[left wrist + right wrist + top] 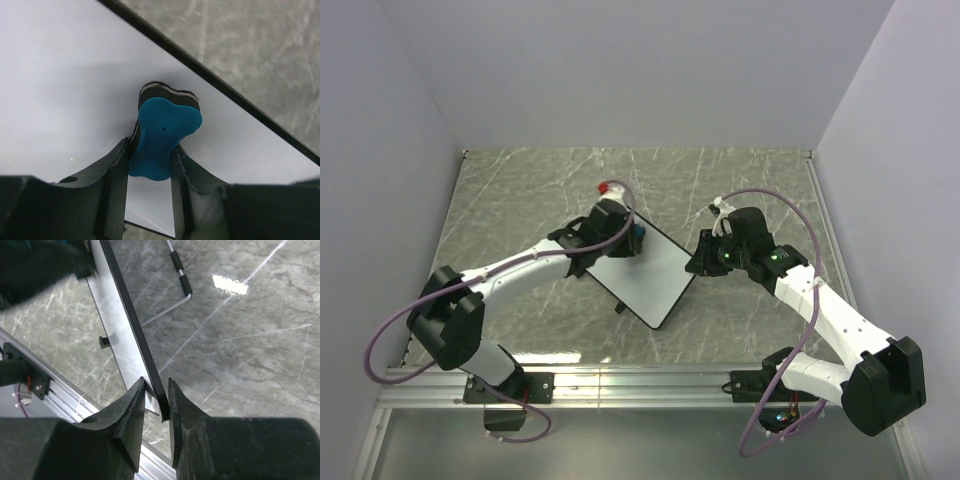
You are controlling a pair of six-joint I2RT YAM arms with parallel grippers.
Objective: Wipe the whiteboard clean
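Whiteboard [645,278]: mid-table, skewed diamond-wise, white face [60,90] showing no marks in any view. Judged light, thin and stiff, with a slick face; likely to skid or pivot under wiping unless braced. Best hold: black rim, not face.

Right claw [156,390]: at board's 3 o'clock corner, fingers pressed onto rim from both sides, bracing it.

Eraser [165,132]: blue, dark pad down on face near board's 12 o'clock corner.

Left claw [150,157]: pinching eraser by narrow waist.

Table [520,190]: grey marble pattern.
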